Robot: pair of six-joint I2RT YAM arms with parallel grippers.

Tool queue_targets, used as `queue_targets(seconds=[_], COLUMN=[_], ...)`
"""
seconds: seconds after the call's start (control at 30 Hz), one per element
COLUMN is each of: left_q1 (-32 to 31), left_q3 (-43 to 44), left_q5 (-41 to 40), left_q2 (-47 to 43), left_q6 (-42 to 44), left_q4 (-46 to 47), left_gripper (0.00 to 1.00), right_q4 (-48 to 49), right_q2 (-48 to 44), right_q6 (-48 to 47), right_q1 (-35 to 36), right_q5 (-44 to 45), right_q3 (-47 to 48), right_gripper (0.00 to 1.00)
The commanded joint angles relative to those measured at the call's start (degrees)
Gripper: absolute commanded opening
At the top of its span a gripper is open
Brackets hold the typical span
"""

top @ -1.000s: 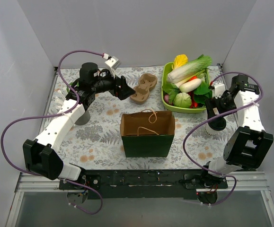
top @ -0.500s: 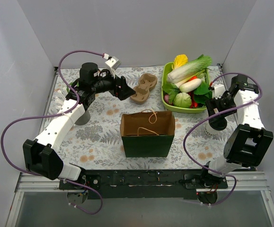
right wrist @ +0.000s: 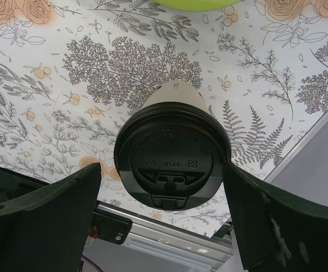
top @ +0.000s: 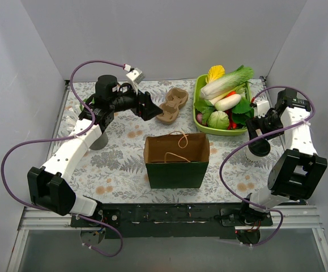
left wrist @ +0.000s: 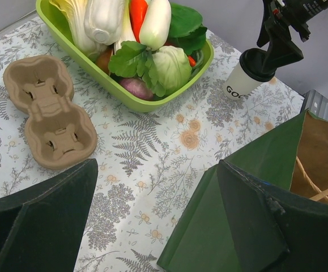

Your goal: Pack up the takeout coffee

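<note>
The takeout coffee (top: 256, 151), a white paper cup with a black lid, stands upright on the table at the right, in front of the green tray. It also shows in the right wrist view (right wrist: 172, 164) and the left wrist view (left wrist: 247, 71). My right gripper (top: 259, 141) is open just above it, its fingers (right wrist: 45, 221) straddling the lid, the right one at the lid's rim. My left gripper (top: 148, 106) is open and empty above the table, left of the cardboard carrier (top: 172, 105). The open paper bag (top: 177, 158), green outside and brown inside, stands in the middle.
A green tray of vegetables (top: 199, 116) sits at the back right. A grey cup (top: 98, 137) stands at the left, partly hidden by my left arm. The bag's near corner (left wrist: 209, 238) lies close under my left gripper (left wrist: 157, 167). White walls enclose the table.
My right gripper has stayed in place over the coffee cup. My left arm has barely moved. Nothing has been taken hold of.
</note>
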Motion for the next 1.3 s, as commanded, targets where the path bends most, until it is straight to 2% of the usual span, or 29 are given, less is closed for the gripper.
queue_targets(seconds=[0.0, 0.53, 0.73, 1.27], left_q1=[-0.23, -0.14, -0.23, -0.15], left_q3=[0.02, -0.42, -0.33, -0.51], left_q5=[0.95, 1.21, 1.3, 1.65], left_q2=[-0.9, -0.99, -0.82, -0.73], left_q6=[0.08, 0.34, 0.34, 0.34], left_q4=[0.28, 0.19, 0.02, 0.02], left_gripper=[0.87, 0.87, 0.87, 0.87], right_q4=[-1.08, -0.46, -2.13, -2.84], right_q2=[0.32, 2.52, 1.21, 3.92], right_q6=[-0.23, 0.03, 0.47, 1.09], right_q1=[-0.18, -0.18, -0.18, -0.18], right_q5=[-0.2, 0.85, -0.73, 0.76], right_q3=[0.78, 1.04, 4.47, 2.36], right_gripper=[0.96, 0.95, 0.95, 0.98])
